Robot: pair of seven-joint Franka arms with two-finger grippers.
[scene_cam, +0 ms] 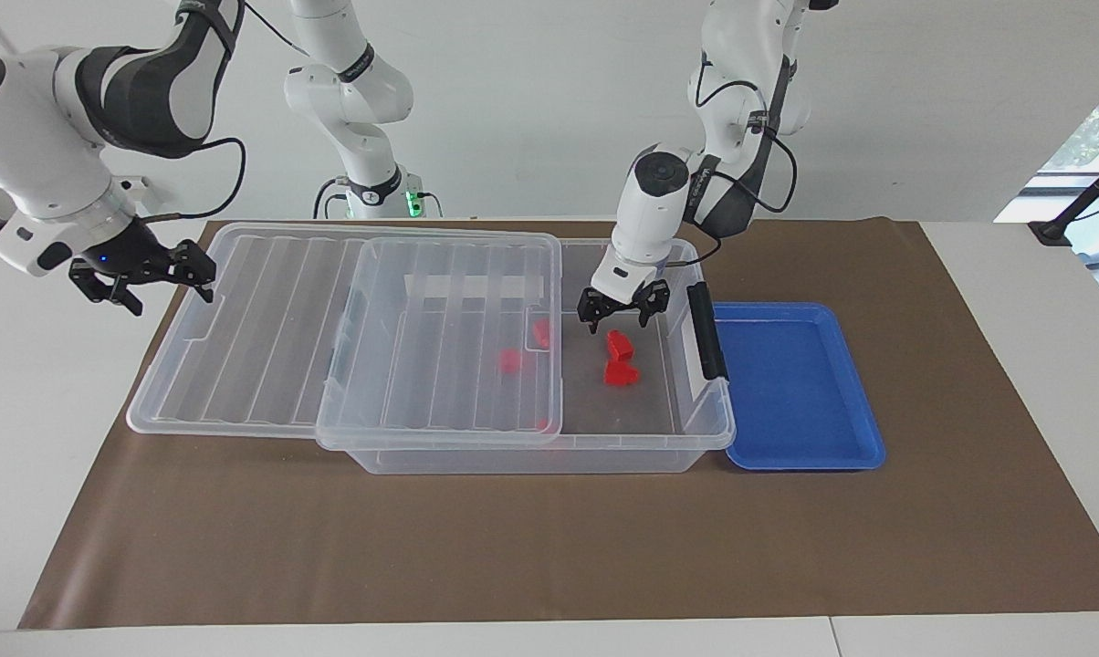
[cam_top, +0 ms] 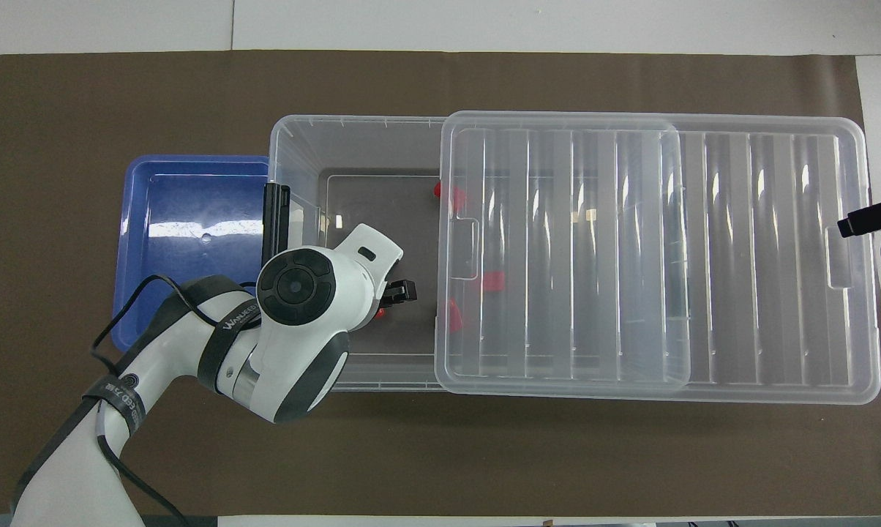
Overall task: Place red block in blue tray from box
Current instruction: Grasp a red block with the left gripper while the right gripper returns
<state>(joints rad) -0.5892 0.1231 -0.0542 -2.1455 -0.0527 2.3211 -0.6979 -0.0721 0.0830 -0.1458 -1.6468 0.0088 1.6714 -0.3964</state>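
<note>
The box (scene_cam: 522, 452) is clear, glossy plastic, and its ribbed lid (scene_cam: 349, 338) is the same see-through stuff, catching streaks of light. The latch (scene_cam: 707, 330) is matt black plastic. The blue tray (scene_cam: 800, 456) looks smooth and shiny. The red blocks (scene_cam: 619, 359) are bright plastic. The brown mat (scene_cam: 549, 547) is dull, papery and flat. Both arms wear glossy white shells.

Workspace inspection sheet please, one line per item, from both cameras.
Surface: brown mat on white table.
Job's things: box, lid slid toward the right arm's end; red blocks inside; blue tray beside the box, holding nothing.
Clutter: nothing seen.
Grippers: left gripper open in the box above the blocks; right gripper open, moving by the lid's end.
Cables: black, along both arms.
Surroundings: white wall, window.
</note>
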